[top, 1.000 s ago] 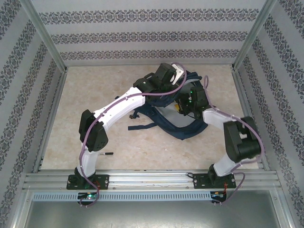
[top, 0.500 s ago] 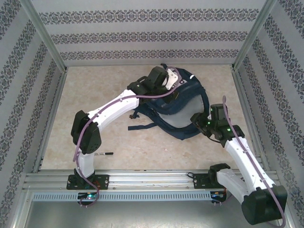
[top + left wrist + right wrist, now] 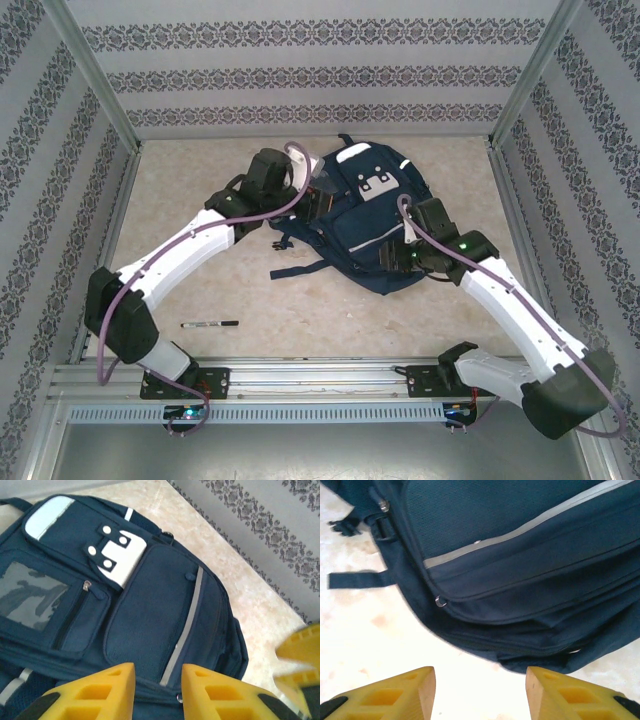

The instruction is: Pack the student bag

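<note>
The student bag point(image 3: 365, 225) lies flat on the table with its front up, navy with a white patch and grey reflective stripes. My left gripper point(image 3: 316, 200) is at its left side. In the left wrist view its yellow fingers point(image 3: 200, 690) stand apart over the bag's point(image 3: 150, 605) front pocket with nothing between them. My right gripper point(image 3: 398, 256) is at the bag's near right edge. Its jaws point(image 3: 480, 692) are half open above bare table, just short of the bag's point(image 3: 520, 540) bottom corner.
A black pen point(image 3: 210, 324) lies on the table near the left arm's base. Dark straps point(image 3: 300, 266) trail from the bag's near left side. Patterned walls close the table on three sides. The right gripper's yellow fingers point(image 3: 300, 652) show blurred beyond the bag.
The left arm has pulled back to the left off the bag, which now lies flat and front-up. The right arm swung away toward its base and returned to the bag's near edge.
</note>
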